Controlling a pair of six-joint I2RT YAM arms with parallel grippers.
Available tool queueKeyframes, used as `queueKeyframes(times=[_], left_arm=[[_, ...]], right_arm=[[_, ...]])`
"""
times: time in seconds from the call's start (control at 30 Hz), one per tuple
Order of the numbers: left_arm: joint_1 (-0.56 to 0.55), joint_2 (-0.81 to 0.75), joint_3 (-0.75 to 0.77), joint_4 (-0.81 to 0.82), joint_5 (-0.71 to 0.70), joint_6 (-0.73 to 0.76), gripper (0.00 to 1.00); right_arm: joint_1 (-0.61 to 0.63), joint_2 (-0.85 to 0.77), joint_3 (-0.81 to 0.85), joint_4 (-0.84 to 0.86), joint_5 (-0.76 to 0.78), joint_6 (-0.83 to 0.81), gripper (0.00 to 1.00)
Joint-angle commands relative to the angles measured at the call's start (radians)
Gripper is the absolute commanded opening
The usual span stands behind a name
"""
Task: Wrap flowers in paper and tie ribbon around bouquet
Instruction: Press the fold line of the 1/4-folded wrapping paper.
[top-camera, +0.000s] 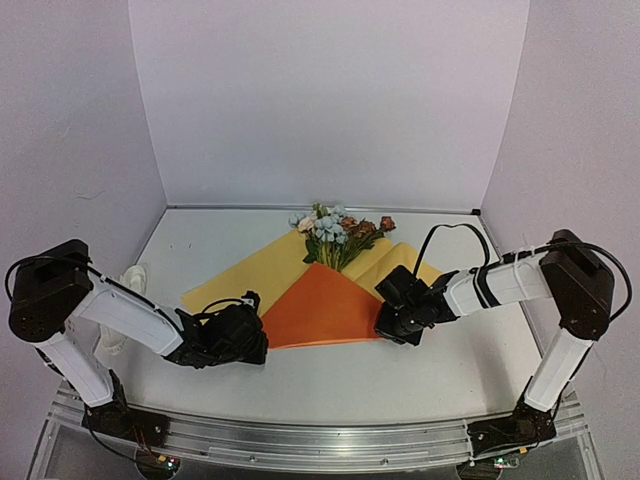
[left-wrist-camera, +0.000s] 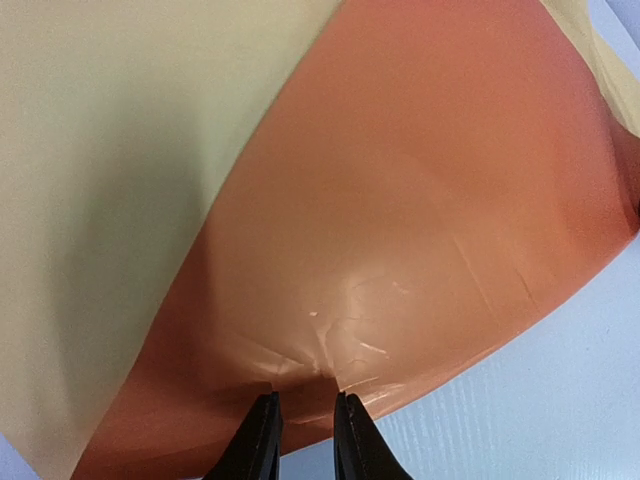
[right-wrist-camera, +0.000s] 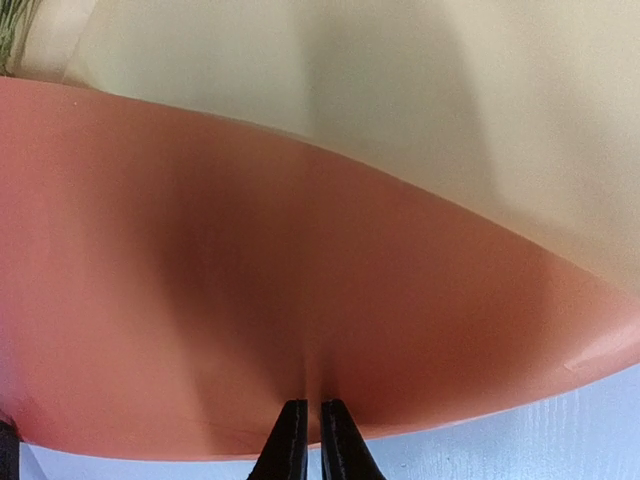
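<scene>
Top external: paper (top-camera: 262, 272) lies yellow-up on bench (top-camera: 320, 395), near flap folded orange over the stems; flowers (top-camera: 335, 228) poke out at 12 o'clock. The left hand (left-wrist-camera: 305, 400) pinches the flap at 7 o'clock, the right hand (right-wrist-camera: 307, 405) at 5. First fold only, I judge; rolling and tying remain.

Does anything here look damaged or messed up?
Only slightly: the orange paper is crinkled right where the left gripper pinches its near edge. Otherwise nothing stands out.
</scene>
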Motion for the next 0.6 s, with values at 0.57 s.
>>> queueKeyframes(times=[0.57], left_arm=[[0.127, -0.107, -0.250, -0.227, -0.035, -0.378, 0.25]], right_arm=[[-0.014, 0.022, -0.093, -0.041, 0.043, 0.038, 0.09]])
